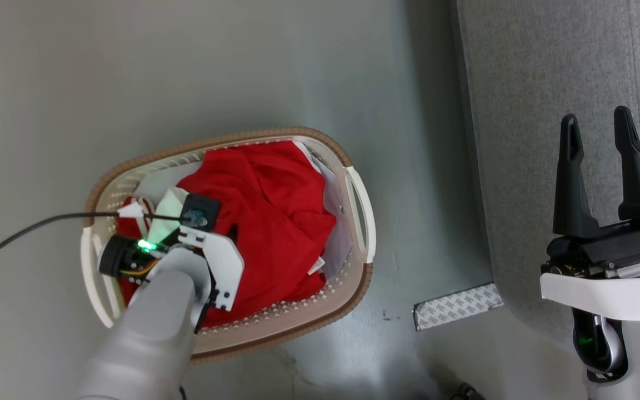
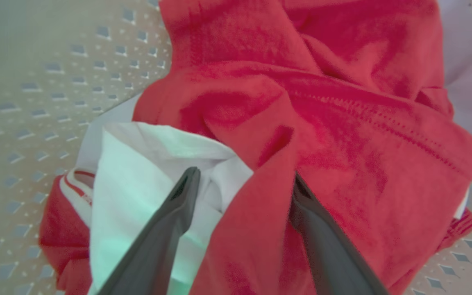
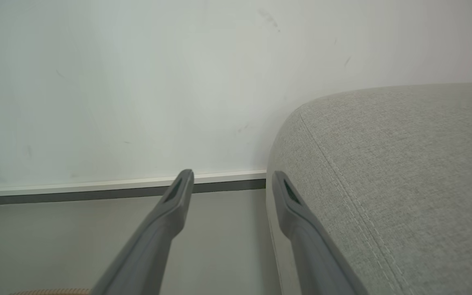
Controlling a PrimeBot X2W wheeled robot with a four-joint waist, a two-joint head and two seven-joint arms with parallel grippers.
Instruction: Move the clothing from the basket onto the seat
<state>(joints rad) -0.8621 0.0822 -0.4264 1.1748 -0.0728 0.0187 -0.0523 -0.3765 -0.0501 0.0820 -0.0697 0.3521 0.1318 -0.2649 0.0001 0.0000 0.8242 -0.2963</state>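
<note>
A thin black cable (image 1: 20, 230) ran over the grey floor (image 1: 242, 55) to my left wrist. That wrist hung over the oval white perforated plastic basket with the tan-brown rim (image 1: 298, 134), which stood on the floor. My left fingers (image 2: 178, 209) reached down into it and stood well apart, not closed on anything. One fingertip lay against a white panel of the soft bright red garment (image 1: 275, 205). The other was tucked behind a red fold of it, so a ridge of cloth rose between the two. The garment lay crumpled inside the basket and covered most of it, with red-and-white striped trim showing at its left edge in the left wrist view. A plain pale bluish-white fabric (image 1: 338, 222) lay under it along the basket's right side. Further right, a pale patterned strip (image 1: 458, 305) lay flat on the floor just beside the large light grey woven sofa (image 1: 548, 66). My right fingers (image 1: 570, 183) were held over the sofa's edge, parted to a moderate gap with nothing between them. In the right wrist view they pointed at the sofa's rounded corner and the white wall (image 3: 137, 82).
</note>
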